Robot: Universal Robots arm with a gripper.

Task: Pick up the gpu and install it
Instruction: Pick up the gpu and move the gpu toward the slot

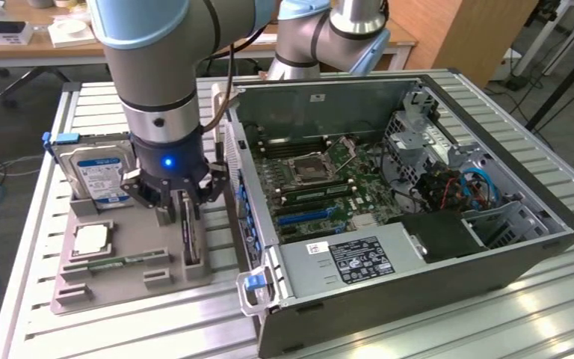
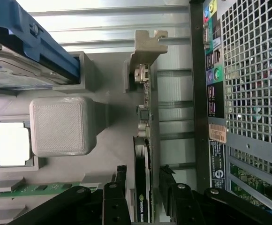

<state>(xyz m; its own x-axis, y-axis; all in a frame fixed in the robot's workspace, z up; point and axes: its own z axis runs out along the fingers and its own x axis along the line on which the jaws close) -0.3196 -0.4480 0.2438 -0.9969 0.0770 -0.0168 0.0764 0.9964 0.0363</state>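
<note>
Just beside the computer case (image 1: 418,288), over the grey holder (image 1: 117,283) | gpu (image 2: 141,187) stands edge-on in its slot, long axis parallel to the case's port panel | my fingers (image 2: 113,202) apart, straddling the card, not clamped | card directly between them.

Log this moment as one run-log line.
pincer: open, straddling gpu | gpu: upright edge-on in grey holder, not lifted | case: open, beside holder

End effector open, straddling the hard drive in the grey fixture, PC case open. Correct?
No: the end effector straddles the gpu, standing edge-on in the grey fixture, not the hard drive, which stands in another slot. The wrist view shows it. Rest holds.
</note>
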